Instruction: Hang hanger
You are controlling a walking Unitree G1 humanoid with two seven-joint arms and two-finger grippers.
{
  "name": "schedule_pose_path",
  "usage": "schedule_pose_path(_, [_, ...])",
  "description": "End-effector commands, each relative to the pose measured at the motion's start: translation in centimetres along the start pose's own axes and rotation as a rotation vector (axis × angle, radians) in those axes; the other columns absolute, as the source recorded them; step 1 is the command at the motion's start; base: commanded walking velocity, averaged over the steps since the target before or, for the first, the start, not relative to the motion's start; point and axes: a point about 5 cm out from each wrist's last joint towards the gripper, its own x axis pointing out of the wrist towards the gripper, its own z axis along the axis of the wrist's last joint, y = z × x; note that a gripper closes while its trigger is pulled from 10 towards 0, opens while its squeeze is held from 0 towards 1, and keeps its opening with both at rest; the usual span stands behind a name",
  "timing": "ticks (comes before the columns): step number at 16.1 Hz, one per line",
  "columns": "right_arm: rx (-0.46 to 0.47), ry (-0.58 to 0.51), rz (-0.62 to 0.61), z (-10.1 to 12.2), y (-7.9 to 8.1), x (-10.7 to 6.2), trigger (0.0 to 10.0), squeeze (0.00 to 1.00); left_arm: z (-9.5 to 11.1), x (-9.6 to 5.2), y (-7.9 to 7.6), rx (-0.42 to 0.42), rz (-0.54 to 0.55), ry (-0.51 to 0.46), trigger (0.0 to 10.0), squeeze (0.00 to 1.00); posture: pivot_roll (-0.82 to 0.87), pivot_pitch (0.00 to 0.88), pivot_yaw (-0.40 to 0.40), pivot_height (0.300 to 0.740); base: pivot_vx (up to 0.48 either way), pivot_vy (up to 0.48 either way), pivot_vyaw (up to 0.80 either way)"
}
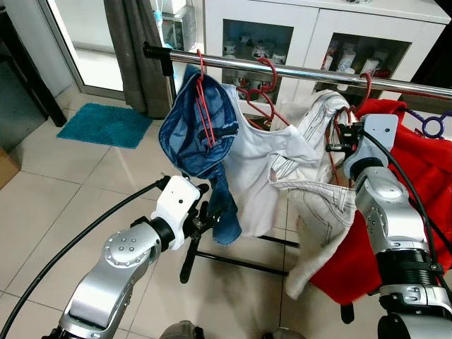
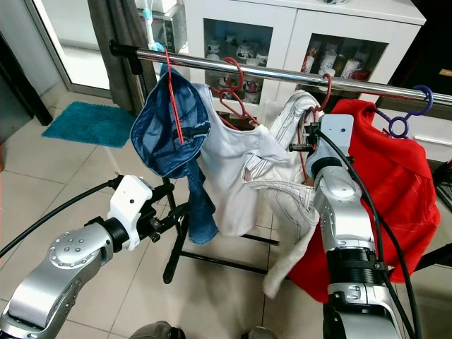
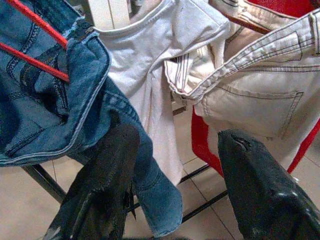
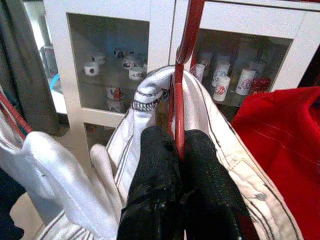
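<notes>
Blue jeans [image 1: 194,131] hang on a thin red hanger [image 1: 203,106] at the left end of the shiny rail [image 1: 296,70]. Just below them is the left gripper [image 1: 205,219]. Its two black fingers [image 3: 105,185] are spread wide apart and hold nothing. One finger is right up against the hanging leg of the jeans.

Next along the rail is a white top [image 1: 258,159] on another red hanger.

Then come the cream trousers [image 1: 318,198]. They sit on the red hanger [image 4: 178,100] that the job is about. The right gripper [image 4: 178,165] is pinched tight on the neck of this hanger, with the cream cloth bunched up on both sides of its fingers. The hanger's hook [image 2: 326,86] reaches up to the rail. I cannot tell if the hook is fully over the rail or only leaning on it.

On the far right is a red cloth [image 1: 417,176] and a purple hanger [image 1: 432,126].

What could go wrong? If the right gripper lets go before the hook sits well over the rail, the hanger could slip off and the trousers would drop to the floor. The trousers also look lopsided, so their weight could tip the hanger. The gripper could catch the cloth as it pulls away. The left gripper could snag the jeans if it moves up.
</notes>
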Motion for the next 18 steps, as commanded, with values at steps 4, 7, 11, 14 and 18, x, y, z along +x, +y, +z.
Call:
schedule_pose_path(4, [-0.001,-0.039,-0.011,1.9,-0.2,2.1,10.0,0.0,0.7,0.4,-0.6,0.032,-0.06,-0.018,10.0,0.0,0.05,0.053,-0.006,0.74,0.0,0.0,0.0])
schedule_pose_path(7, [-0.017,-0.001,-0.008,2.2,-0.4,3.5,10.0,0.0,1.6,0.5,-1.2,0.028,-0.15,-0.062,10.0,0.0,0.06,0.051,-0.011,0.74,0.0,0.0,0.0])
schedule_pose_path(11, [0.015,0.016,-0.046,2.7,-1.2,4.4,10.0,0.0,2.1,0.6,-1.7,0.037,-0.195,-0.087,10.0,0.0,0.06,0.049,-0.014,0.74,0.0,0.0,0.0])
schedule_pose_path(14, [-0.025,0.174,-0.04,0.9,-1.6,4.7,10.0,0.0,2.1,0.7,-1.8,0.041,-0.213,-0.083,10.0,0.0,0.06,0.048,-0.013,0.74,0.0,0.0,0.0])
schedule_pose_path(18, [0.013,0.272,-0.025,-1.2,-2.0,4.2,10.0,0.82,1.9,0.5,-1.7,0.047,-0.22,-0.076,10.0,0.0,0.06,0.045,-0.008,0.74,0.0,0.0,0.0])
